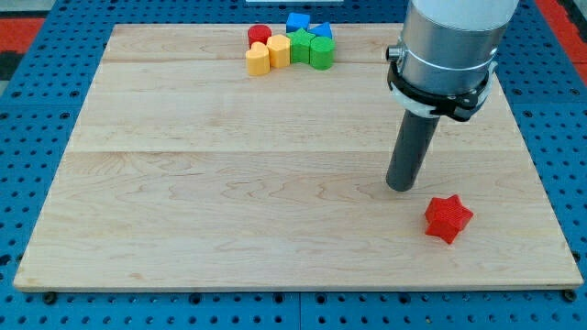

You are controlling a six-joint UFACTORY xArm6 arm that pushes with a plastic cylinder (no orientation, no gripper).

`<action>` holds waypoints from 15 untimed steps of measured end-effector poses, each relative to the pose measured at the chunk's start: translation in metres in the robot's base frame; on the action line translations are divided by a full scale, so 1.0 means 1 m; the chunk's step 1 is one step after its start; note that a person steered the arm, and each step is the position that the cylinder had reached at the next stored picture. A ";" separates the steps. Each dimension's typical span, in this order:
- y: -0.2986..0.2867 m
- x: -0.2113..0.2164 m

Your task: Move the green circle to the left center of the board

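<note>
The green circle (321,53) stands at the view's top centre, at the right end of a tight cluster of blocks. A second green block (300,45) touches it on the left; its shape is unclear. My tip (401,187) rests on the board in the right half, well below and to the right of the cluster, far from the green circle. A red star (448,218) lies just below and to the right of my tip, a little apart from it.
In the cluster are two yellow blocks (258,60) (279,50), a red round block (260,35) and two blue blocks (296,22) (322,31) near the board's top edge. The wooden board (229,183) lies on a blue perforated table (27,110).
</note>
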State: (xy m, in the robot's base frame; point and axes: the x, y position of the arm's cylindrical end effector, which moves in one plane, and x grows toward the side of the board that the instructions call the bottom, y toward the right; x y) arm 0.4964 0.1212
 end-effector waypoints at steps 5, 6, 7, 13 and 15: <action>0.063 -0.187; 0.053 -0.215; 0.055 -0.246; -0.016 -0.305; -0.039 -0.294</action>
State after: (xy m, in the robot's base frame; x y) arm 0.2028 0.0826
